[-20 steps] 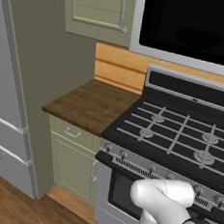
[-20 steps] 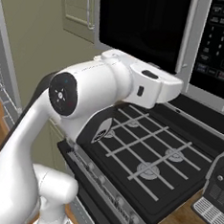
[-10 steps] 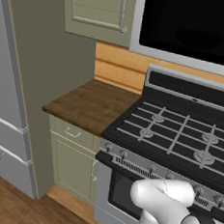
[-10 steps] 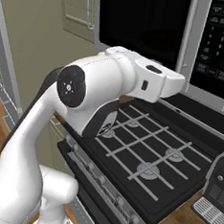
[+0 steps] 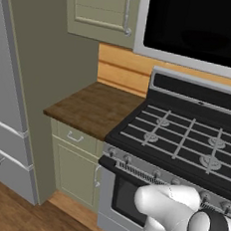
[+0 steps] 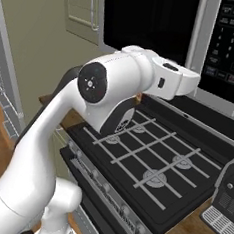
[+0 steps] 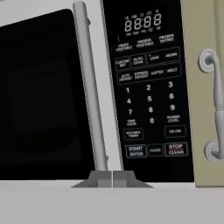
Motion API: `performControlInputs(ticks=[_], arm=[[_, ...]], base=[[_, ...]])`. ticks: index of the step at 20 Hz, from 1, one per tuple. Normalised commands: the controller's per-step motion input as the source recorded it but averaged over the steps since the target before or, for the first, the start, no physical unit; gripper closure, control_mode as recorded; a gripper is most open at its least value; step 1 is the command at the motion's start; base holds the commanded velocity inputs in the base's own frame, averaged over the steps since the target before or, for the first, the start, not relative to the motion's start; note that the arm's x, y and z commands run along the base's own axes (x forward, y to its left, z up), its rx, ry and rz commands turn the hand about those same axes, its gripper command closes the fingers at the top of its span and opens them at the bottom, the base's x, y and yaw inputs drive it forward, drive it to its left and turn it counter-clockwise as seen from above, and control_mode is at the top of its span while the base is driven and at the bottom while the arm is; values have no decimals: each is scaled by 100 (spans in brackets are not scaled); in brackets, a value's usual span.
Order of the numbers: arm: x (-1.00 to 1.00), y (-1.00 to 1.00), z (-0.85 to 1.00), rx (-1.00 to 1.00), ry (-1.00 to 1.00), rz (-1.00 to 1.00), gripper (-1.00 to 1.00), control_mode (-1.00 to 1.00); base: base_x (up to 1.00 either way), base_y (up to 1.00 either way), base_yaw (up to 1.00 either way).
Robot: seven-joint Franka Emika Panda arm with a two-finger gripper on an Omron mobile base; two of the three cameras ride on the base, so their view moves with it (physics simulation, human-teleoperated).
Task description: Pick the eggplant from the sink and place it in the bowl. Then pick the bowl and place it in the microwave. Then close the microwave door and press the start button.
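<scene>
With the microwave door (image 7: 43, 96) already shut across the left of the hand view, the clenched, empty gripper (image 7: 112, 178) faces the keypad (bowl and eggplant presumably inside), leaving just the start button (image 7: 136, 151), bottom centre.

large boxy microwave with black keypad panel (image 7: 148, 92): left side cut off by hand view's edge, inside hidden behind its shut black glass door (image 7: 39, 96) | black-fronted gas stove (image 5: 184, 144): right part cut off in left base view
</scene>
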Motion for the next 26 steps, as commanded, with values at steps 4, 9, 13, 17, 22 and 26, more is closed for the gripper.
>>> performControlInputs(ticks=[4,9,13,17,22,26], arm=[[18,-18,-5,0,0,0,100,-100],[17,-22,-7,0,0,0,100,-100],[13,-24,-7,0,0,0,100,-100],[15,-22,-10,0,0,0,100,-100],[20,-18,-7,0,0,0,100,-100],[21,-18,-5,0,0,0,100,-100]], base=[[0,0,0],[0,0,0],[0,0,0],[0,0,0],[0,0,0],[0,0,0]])
